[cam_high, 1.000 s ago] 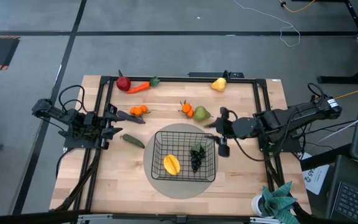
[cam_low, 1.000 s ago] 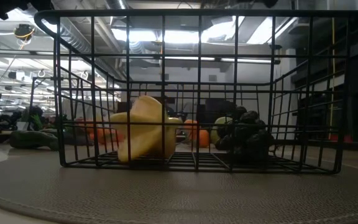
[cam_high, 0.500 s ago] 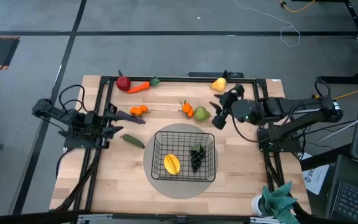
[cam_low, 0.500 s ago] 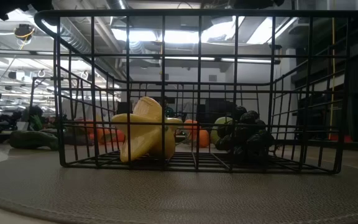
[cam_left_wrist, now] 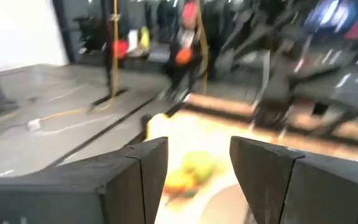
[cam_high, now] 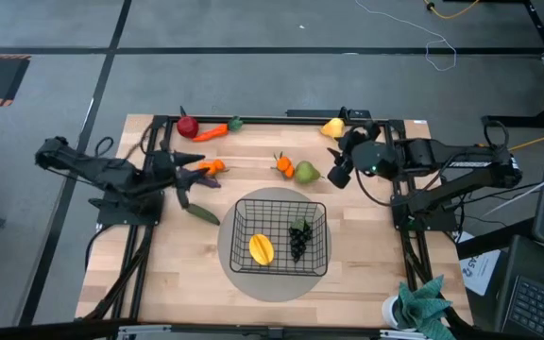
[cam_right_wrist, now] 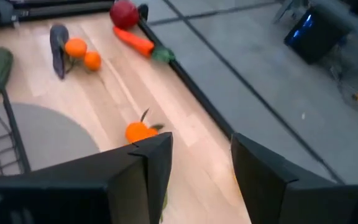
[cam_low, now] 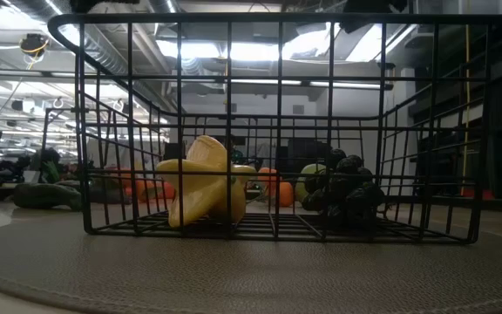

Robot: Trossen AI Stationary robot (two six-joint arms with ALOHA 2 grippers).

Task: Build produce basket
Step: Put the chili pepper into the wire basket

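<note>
On the round grey mat [cam_high: 253,203] sat the black wire-grid basket [cam_high: 280,236], holding a yellow piece [cam_high: 262,249] and dark purple grapes [cam_high: 299,238]. Beyond the basket's far rim lay a green pear [cam_high: 307,172] and a small orange [cam_high: 284,165]; a red apple [cam_high: 188,127] and an orange carrot [cam_high: 212,132] lay at the wooden counter's [cam_high: 376,274] far edge. The right gripper [cam_high: 338,171] hovered just beside the pear, jaws part open and empty. The left gripper [cam_high: 185,179] hovered left of the basket near two small oranges [cam_high: 211,167], jaws spread, holding nothing.
</note>
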